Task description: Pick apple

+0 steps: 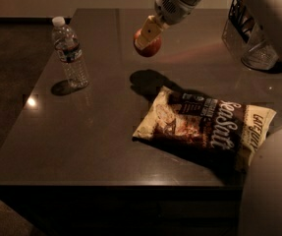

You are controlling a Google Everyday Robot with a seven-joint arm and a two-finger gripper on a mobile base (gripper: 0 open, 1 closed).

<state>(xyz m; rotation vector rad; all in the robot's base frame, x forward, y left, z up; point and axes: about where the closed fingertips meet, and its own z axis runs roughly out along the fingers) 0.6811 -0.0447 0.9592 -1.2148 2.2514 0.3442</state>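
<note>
The apple (pixel 149 47) is small, round and red-orange. It hangs in the air above the dark table (pixel 81 132), with its shadow on the tabletop below it. My gripper (pixel 147 36) comes down from the upper right and is shut on the apple, its pale fingers (pixel 146 32) covering the apple's top and front. The arm runs off the top of the view.
A clear water bottle (pixel 70 53) with a white cap stands upright at the table's left. A chip bag (pixel 207 127) lies flat at the front right. A clear container (pixel 251 36) sits at the back right. My white body fills the lower right corner.
</note>
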